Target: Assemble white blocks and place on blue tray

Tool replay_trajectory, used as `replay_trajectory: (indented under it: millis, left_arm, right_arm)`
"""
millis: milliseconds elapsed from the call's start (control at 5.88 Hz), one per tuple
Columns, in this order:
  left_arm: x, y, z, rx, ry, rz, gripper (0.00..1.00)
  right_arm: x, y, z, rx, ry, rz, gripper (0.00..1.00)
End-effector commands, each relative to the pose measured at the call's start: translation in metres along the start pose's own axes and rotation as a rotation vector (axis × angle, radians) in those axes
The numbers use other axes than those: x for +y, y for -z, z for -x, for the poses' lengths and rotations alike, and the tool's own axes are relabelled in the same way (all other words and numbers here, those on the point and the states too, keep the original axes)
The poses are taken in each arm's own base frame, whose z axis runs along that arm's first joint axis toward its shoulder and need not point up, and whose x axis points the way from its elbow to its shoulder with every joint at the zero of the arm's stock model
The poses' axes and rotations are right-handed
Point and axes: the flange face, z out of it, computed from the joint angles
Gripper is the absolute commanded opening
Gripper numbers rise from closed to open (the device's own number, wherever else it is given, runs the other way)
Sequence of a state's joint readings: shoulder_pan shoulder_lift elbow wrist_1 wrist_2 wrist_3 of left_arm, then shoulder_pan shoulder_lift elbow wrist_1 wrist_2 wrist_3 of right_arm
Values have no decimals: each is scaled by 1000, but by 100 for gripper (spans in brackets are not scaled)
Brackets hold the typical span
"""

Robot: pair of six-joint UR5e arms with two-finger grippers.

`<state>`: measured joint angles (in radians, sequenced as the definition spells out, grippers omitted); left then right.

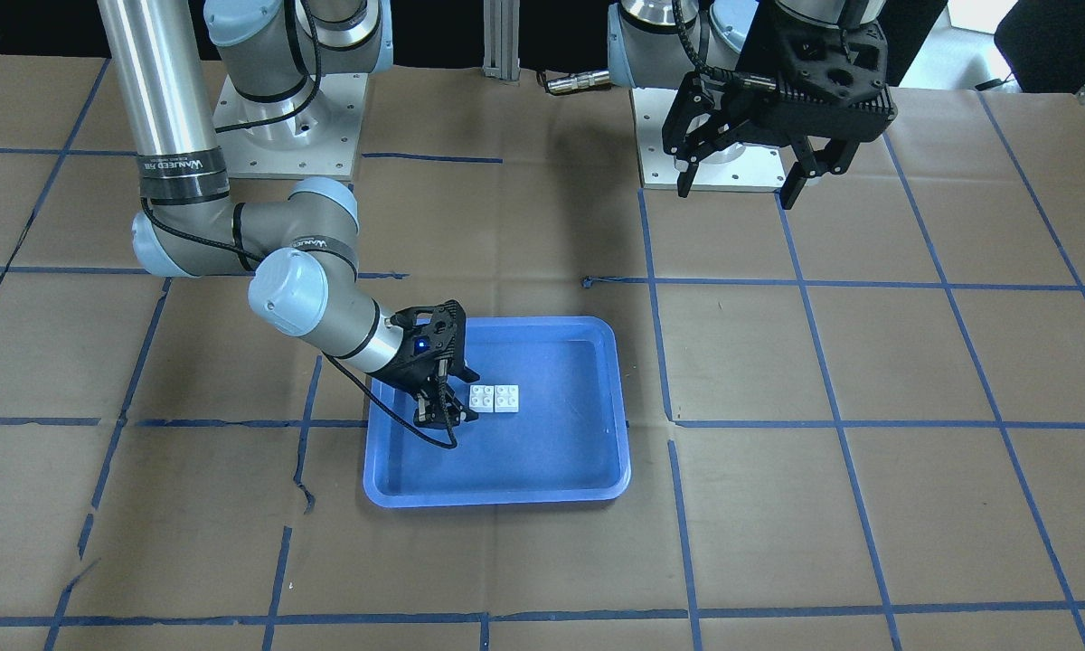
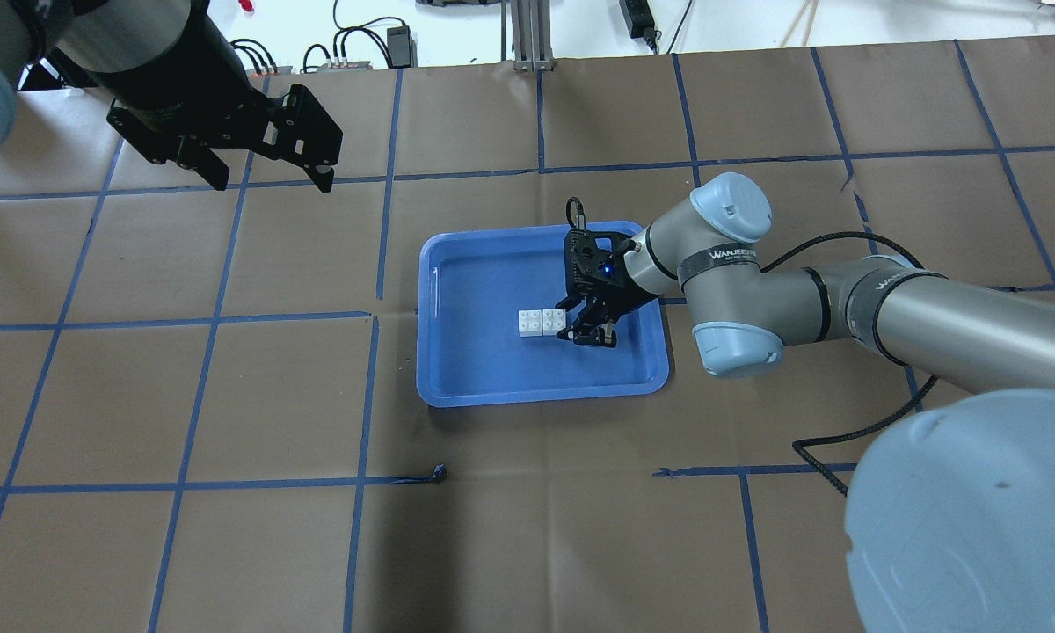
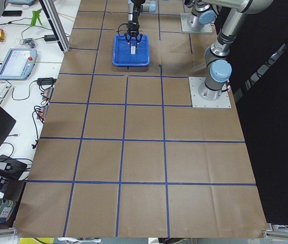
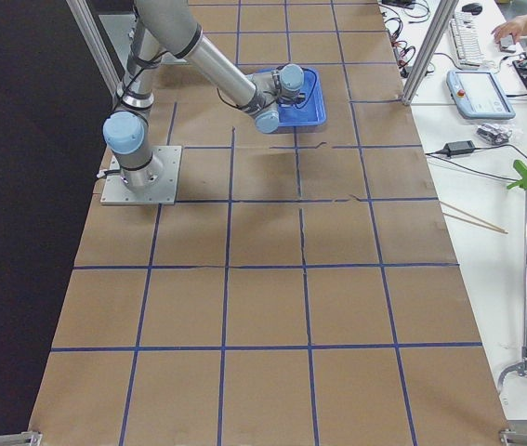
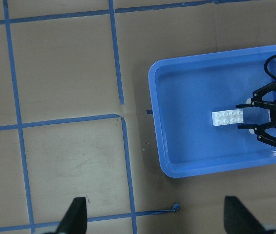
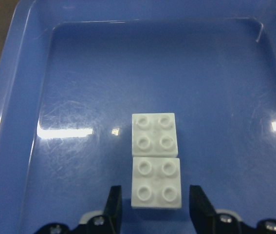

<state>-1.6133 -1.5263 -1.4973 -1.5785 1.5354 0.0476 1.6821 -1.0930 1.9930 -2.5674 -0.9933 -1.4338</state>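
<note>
- The white blocks lie side by side and touching, studs up, on the floor of the blue tray, about in the middle of it.
- The right claw is low inside the tray with its jaws spread. In the wrist view its fingers flank the end of the nearer block, with a gap on each side, gripping nothing.
- The left claw hangs above the desk near its own base, well apart from the tray. Its jaws are wide apart and it holds nothing.
- The desk is covered in brown paper marked with a grid of blue tape.
</note>
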Motion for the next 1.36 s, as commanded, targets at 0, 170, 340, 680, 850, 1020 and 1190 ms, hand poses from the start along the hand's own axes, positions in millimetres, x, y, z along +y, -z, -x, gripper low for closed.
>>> replay_trajectory:
  millis: [0, 170, 340, 680, 850, 1020, 1190]
  left_arm:
    - [0, 1, 0, 1, 1, -2, 99]
    - [0, 0, 0, 1, 1, 0, 99]
    - [0, 0, 0, 1, 1, 0, 99]
    - [0, 0, 1, 1, 3, 0, 99]
    - [0, 0, 2, 1, 4, 0, 99]
    - [0, -1, 2, 1, 3, 3, 99]
    - [0, -2, 3, -1, 6, 3, 99]
  right_arm:
    - [-8, 24, -6, 47, -37, 5, 100]
    - [-20, 49, -5, 80, -101, 7, 100]
    - [-25, 74, 1, 81, -207, 61, 100]
    - [-21, 116, -3, 84, -370, 193, 100]
    - [-21, 151, 3, 112, -506, 284, 100]
    - [-19, 177, 6, 177, -593, 329, 100]
    - [-6, 198, 6, 234, -749, 397, 100]
